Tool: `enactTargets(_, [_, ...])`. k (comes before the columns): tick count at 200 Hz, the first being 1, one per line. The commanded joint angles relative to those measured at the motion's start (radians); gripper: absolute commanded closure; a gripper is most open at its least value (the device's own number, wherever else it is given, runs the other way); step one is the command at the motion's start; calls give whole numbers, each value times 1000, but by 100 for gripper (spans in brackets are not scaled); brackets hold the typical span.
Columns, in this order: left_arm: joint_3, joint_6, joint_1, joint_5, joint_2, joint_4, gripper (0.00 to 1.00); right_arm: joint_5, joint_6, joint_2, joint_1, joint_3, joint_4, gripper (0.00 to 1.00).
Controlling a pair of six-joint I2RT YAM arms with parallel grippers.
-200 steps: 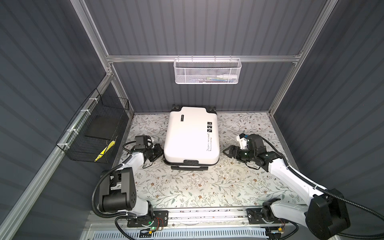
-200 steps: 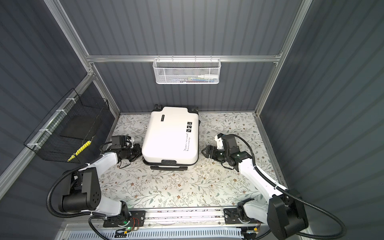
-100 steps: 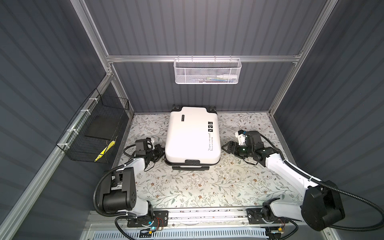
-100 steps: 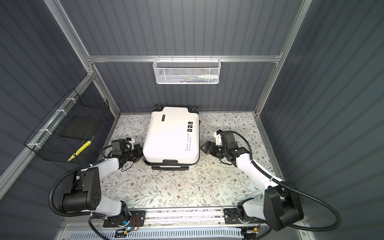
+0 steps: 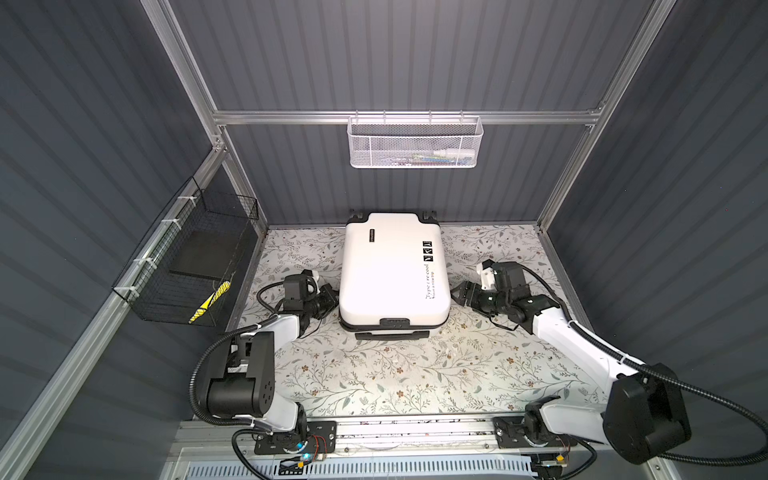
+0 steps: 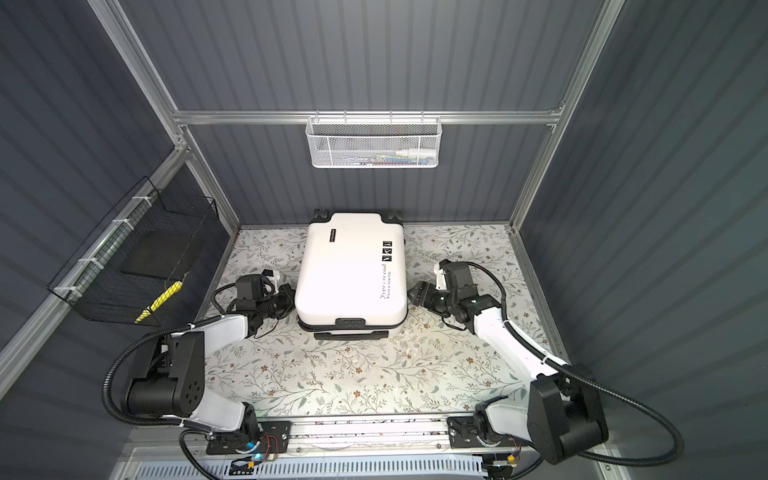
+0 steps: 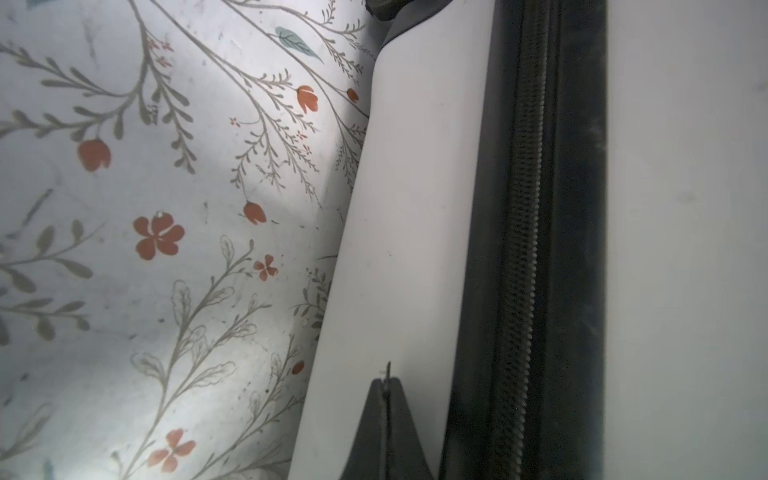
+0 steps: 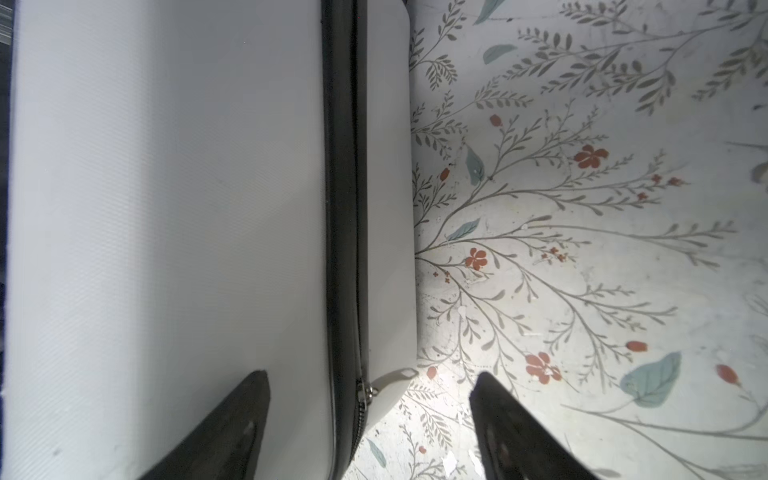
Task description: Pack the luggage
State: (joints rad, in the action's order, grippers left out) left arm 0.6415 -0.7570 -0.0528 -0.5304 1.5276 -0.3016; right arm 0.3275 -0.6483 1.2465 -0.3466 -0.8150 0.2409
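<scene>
Floral tabletop [image 5: 395,374] bears closed luggage [image 5: 390,270]; contents hidden.

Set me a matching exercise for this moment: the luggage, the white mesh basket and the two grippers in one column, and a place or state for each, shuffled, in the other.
Column one:
1. luggage
2. white mesh basket
3. left gripper
4. right gripper

Column two:
A. fingers shut together
B. hangs on the back rail
C. fingers apart
D. lies flat on the floral table

Pairs: 1-D, 2-B, 3-A, 4-C
</scene>
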Motion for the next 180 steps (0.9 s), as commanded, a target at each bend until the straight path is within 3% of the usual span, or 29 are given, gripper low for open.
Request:
enactTargets(1, [-18, -18, -53, -126, 31, -28, 100, 85, -2, -25, -109, 2, -24, 21])
enactTargets(38, [-14, -18, -53, -135, 39, -30, 100, 62, 7, 27, -118, 26, -27, 22])
enactTargets(120, [23, 13, -43, -86, 21, 60, 100, 38, 33, -59, -60, 26, 31, 20])
enactTargets(180, [61, 25, 71, -86, -10, 154, 79, 68, 54, -120, 52, 61, 60, 19])
